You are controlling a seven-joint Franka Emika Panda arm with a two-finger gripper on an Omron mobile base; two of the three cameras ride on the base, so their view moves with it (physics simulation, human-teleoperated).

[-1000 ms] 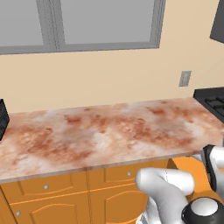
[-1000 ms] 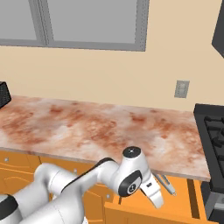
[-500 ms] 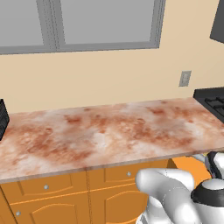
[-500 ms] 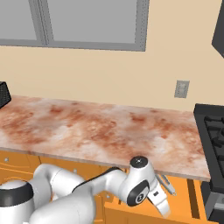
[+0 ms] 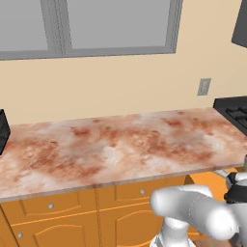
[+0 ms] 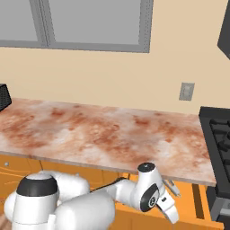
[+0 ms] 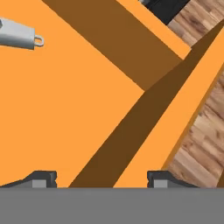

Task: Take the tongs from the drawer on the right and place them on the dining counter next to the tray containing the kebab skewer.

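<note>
The orange drawer (image 7: 78, 100) stands pulled out under the wall worktop, at the lower right of both base views (image 6: 197, 197) (image 5: 207, 182). The tongs (image 7: 17, 34), slim and light grey with a small ring at one end, lie on the drawer floor at the upper left of the hand view; they also show near the drawer's back (image 6: 173, 187). My gripper (image 7: 103, 179) hangs open over the drawer's bare floor and front wall, to one side of the tongs, with nothing between its fingertips (image 7: 41, 178). The dining counter is out of view.
The long marbled wall worktop (image 5: 120, 144) overhangs the drawer's back. A black stove (image 6: 220, 134) sits right of the drawer, a dark appliance (image 5: 2, 130) at far left. Closed drawers and cabinet doors (image 5: 58, 217) line the base. Wooden floor (image 7: 205, 144) lies beyond the drawer's side.
The hand has sunk lower and further right, still above the open drawer. The tongs and the drawer have stayed put.
</note>
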